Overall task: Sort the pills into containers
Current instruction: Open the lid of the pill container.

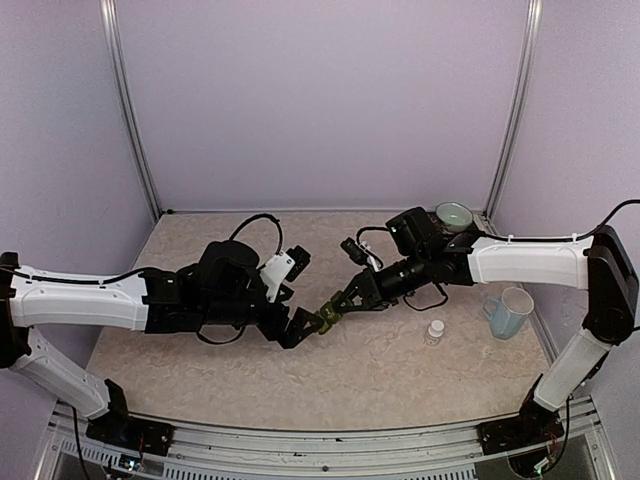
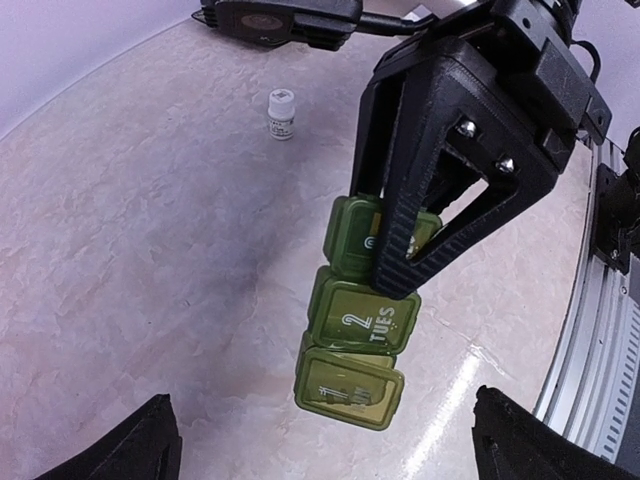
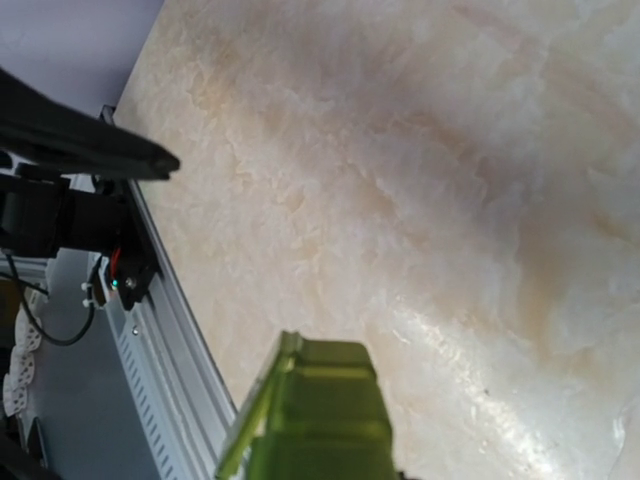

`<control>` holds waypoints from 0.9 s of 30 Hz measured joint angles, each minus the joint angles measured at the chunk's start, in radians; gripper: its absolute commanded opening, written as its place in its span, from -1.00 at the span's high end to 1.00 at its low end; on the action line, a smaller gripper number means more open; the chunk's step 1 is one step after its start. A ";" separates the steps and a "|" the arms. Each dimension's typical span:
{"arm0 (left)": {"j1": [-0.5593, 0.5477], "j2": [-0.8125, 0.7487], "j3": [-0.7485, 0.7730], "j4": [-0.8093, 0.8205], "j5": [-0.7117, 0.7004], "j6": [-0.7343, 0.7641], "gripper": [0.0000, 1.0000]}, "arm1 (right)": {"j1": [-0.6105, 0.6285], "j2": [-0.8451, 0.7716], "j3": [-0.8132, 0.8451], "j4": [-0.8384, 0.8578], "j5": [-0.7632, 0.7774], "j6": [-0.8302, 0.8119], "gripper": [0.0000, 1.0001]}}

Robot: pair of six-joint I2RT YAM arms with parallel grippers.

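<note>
The containers [image 1: 328,318] are a dark green strip of three lidded compartments [image 2: 365,320], hanging in the air above the table. My right gripper [image 1: 341,305] is shut on the strip's upper compartment, with its black fingers [image 2: 395,250] clamped across it. The compartment marked "2 TUES" and the end one hang free below, and the end lid looks slightly lifted. In the right wrist view the strip [image 3: 325,410] fills the bottom edge. My left gripper [image 2: 335,452] is open, with its fingertips wide apart on either side below the strip and touching nothing. No loose pills show.
A small white capped bottle [image 1: 435,331] [image 2: 282,112] stands on the marbled table right of centre. A pale blue mug [image 1: 510,312] stands at the right edge and a green bowl [image 1: 453,215] at the back right. The metal front rail [image 2: 600,350] runs close by.
</note>
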 measured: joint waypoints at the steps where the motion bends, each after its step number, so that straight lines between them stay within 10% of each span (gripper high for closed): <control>1: -0.002 0.000 0.000 0.000 -0.002 0.001 -0.98 | 0.000 0.000 0.000 0.000 -0.004 0.000 0.91; 27: -0.027 0.072 0.000 -0.010 -0.113 0.012 -0.85 | 0.000 -0.006 0.000 0.020 -0.053 0.019 0.91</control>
